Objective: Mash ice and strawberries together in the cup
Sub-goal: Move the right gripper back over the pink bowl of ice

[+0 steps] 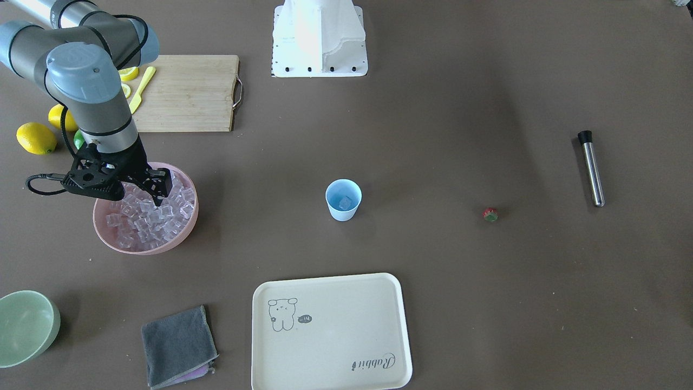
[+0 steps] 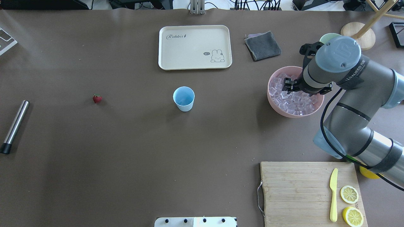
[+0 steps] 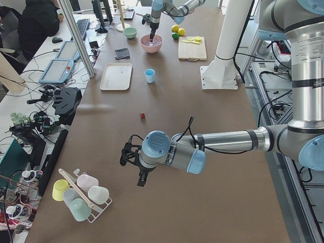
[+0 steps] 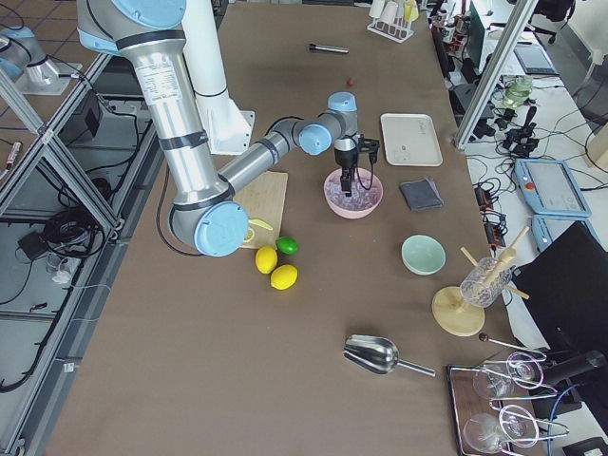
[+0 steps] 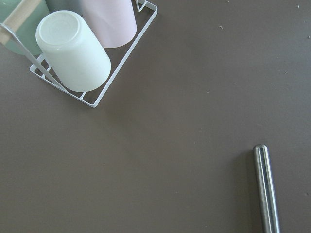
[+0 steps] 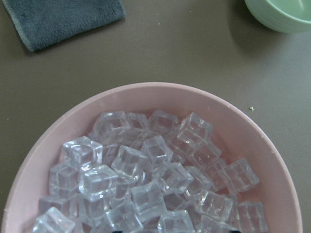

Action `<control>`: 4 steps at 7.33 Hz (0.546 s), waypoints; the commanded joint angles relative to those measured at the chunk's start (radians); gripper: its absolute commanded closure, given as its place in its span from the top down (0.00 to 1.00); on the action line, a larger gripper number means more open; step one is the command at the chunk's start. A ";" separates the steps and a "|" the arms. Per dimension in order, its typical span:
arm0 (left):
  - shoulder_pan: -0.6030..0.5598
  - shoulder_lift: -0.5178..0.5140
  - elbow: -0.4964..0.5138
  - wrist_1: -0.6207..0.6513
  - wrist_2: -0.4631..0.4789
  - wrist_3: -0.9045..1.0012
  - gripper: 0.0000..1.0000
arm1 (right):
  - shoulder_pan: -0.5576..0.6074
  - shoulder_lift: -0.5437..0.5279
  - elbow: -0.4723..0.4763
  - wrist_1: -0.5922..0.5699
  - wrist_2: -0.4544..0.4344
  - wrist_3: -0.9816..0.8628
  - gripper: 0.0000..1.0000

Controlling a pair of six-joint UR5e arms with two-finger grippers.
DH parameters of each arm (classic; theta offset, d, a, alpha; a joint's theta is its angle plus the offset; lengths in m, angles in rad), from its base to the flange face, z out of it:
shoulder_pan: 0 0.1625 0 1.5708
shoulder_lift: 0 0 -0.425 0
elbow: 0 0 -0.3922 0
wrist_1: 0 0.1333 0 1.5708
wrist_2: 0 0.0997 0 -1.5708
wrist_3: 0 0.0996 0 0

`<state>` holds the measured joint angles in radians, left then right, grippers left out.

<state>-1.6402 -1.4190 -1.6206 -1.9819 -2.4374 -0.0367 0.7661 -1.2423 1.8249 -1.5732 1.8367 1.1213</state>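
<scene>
The light-blue cup [image 1: 343,200] stands mid-table with one ice cube [image 1: 345,203] in it; it also shows in the overhead view [image 2: 183,98]. The ice [image 6: 146,184] fills the pink bowl [image 1: 178,238]. My right gripper [image 1: 161,196] hangs over that bowl with its fingertips above the cubes, jaws apart and holding nothing I can see. The strawberry [image 1: 491,215] lies alone on the table, far from both grippers. My left gripper [image 3: 142,178] hovers near the table's left end; I cannot tell whether it is open or shut.
A steel muddler [image 1: 591,168] lies beyond the strawberry. A cream tray [image 1: 330,331], grey cloth [image 1: 178,345] and green bowl [image 1: 27,326] sit at the far side. The cutting board [image 2: 311,192] holds a yellow knife and lemon halves. A cup rack [image 5: 77,48] is off to one side of the left wrist.
</scene>
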 commanded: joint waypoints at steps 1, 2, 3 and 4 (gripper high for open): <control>0.000 0.000 0.002 0.000 0.000 0.000 0.98 | -0.027 0.009 0.007 -0.018 -0.013 0.002 0.74; 0.000 0.000 0.002 0.000 0.000 0.001 0.98 | -0.028 0.004 0.007 -0.018 -0.014 0.002 0.69; 0.000 0.000 0.001 0.000 0.000 0.000 0.98 | -0.042 0.006 0.004 -0.021 -0.025 0.008 0.57; 0.000 0.000 0.002 0.000 0.000 0.000 0.98 | -0.059 0.009 0.004 -0.022 -0.040 0.011 0.55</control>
<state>-1.6398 -1.4189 -1.6190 -1.9819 -2.4375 -0.0364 0.7254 -1.2358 1.8294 -1.5928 1.8121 1.1276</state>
